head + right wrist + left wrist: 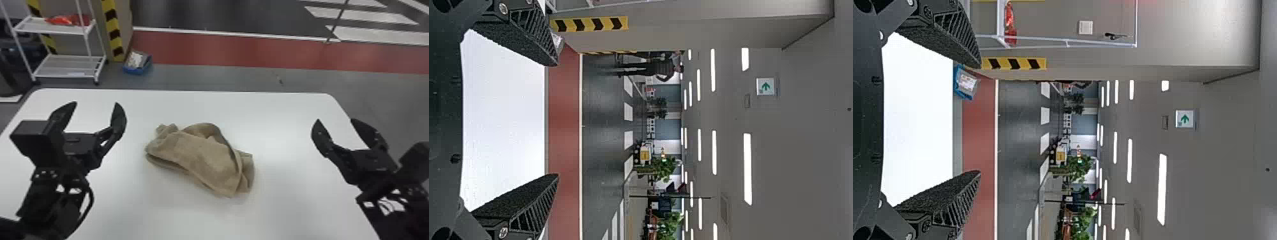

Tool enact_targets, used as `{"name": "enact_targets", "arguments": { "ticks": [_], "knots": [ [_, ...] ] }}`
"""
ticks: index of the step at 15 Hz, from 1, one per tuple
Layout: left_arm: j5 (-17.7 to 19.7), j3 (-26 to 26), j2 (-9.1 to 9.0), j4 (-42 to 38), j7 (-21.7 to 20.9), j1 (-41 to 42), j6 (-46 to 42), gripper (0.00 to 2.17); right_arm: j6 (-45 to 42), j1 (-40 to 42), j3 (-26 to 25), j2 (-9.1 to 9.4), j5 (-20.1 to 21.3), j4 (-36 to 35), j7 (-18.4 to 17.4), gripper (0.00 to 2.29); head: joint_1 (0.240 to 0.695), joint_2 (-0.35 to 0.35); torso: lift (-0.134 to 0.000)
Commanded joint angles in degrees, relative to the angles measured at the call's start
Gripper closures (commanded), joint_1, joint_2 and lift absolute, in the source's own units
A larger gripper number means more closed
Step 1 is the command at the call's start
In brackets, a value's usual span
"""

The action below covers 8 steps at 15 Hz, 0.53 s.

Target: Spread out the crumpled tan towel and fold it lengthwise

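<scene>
The tan towel [198,153] lies crumpled in a loose heap at the middle of the white table [281,204], a rolled-over edge arching across its right part. To the left of it my left gripper [97,103] is held with fingers wide apart, nothing between them. My right gripper [334,120] stands open and unloaded over the table's right side, well apart from the towel. In the left wrist view the left gripper [978,120] spreads its two black fingers; in the right wrist view the right gripper [556,120] shows the same wide gap.
Beyond the table's far edge are a white shelf rack [68,65] with red items on it and a blue bin [137,68] on the floor. Striped yellow-and-black posts stand beside the rack. Bare white tabletop surrounds the towel.
</scene>
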Motion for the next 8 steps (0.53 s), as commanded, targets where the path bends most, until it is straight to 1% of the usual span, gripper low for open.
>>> {"name": "enact_targets", "arguments": {
  "ticks": [1, 8],
  "knots": [
    [0.0, -0.66, -0.09, 0.17, 0.45, -0.35, -0.01, 0.15, 0.0, 0.32, -0.33, 0.01, -0.08, -0.46, 0.0, 0.09, 0.695, -0.135, -0.124],
    [-0.09, -0.66, -0.09, 0.17, 0.19, -0.17, -0.01, 0.14, 0.18, -0.03, -0.24, 0.1, -0.08, 0.07, -0.17, 0.09, 0.695, -0.146, -0.124]
  ]
}}
